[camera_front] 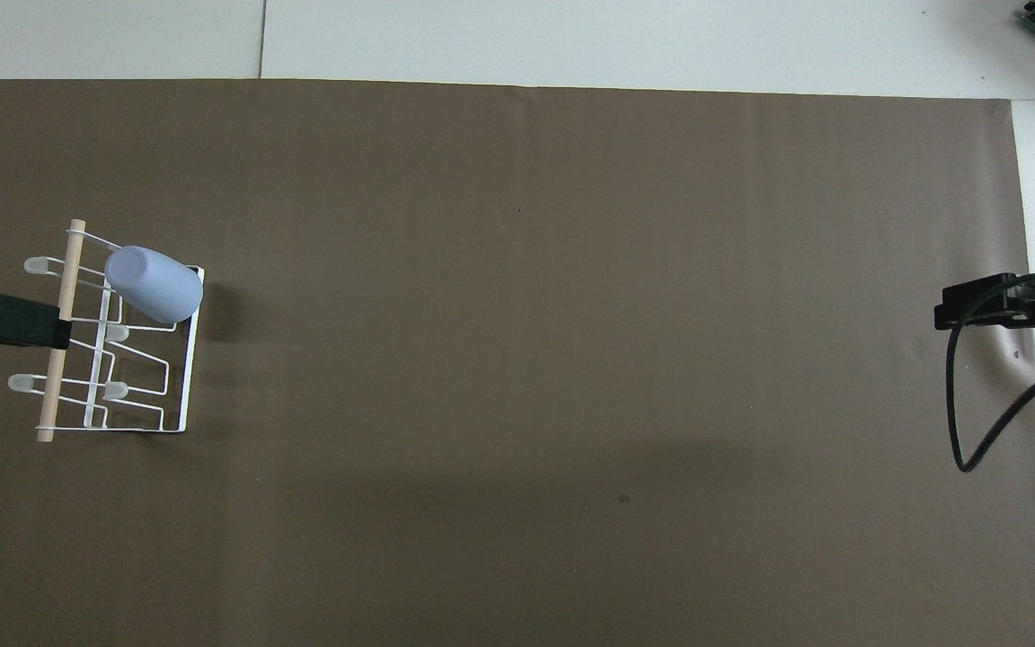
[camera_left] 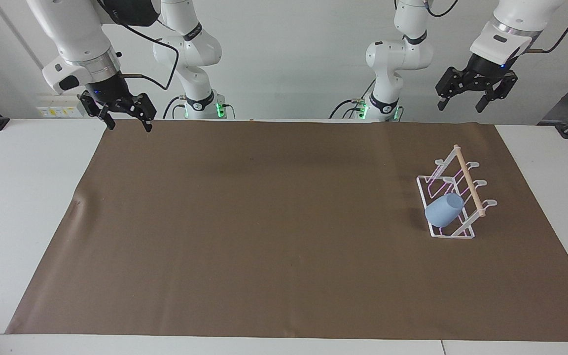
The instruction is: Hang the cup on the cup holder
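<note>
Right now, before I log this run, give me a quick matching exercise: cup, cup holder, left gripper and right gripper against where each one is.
Things:
1. cup
2. cup holder
3. left gripper
4. right gripper

Places or states:
A. open, raised at the right arm's end of the brown mat
B. standing on the mat at the left arm's end
C. tilted on a prong of the rack
D. open, raised clear above the rack's end of the table

Pairs: 1-C, 2-B, 3-D, 4-A
</note>
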Robot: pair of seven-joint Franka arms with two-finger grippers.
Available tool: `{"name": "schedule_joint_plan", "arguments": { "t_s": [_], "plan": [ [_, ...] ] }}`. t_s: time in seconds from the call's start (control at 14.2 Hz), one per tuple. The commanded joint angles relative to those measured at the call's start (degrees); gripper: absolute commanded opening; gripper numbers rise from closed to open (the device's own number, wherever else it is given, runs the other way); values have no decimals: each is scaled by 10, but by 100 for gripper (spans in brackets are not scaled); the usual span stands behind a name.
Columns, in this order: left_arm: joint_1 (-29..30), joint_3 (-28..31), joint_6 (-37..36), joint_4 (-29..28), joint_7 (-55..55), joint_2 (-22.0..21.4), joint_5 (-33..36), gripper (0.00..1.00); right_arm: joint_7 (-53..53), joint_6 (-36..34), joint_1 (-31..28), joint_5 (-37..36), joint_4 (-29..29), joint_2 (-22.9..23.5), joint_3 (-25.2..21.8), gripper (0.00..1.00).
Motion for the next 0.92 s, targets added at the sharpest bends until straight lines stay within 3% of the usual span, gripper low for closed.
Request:
{"name": "schedule_joint_plan", "arguments": {
  "t_s": [0.0,0.85],
  "plan": [
    [-3,11,-31,30,24,21,-13,100,4,10,-8,-6,-22,-19,6,100],
    [-9,3,-26,49,45,56,-10,100,3,11,-9,-6,-22,-19,6,100]
  ]
}}
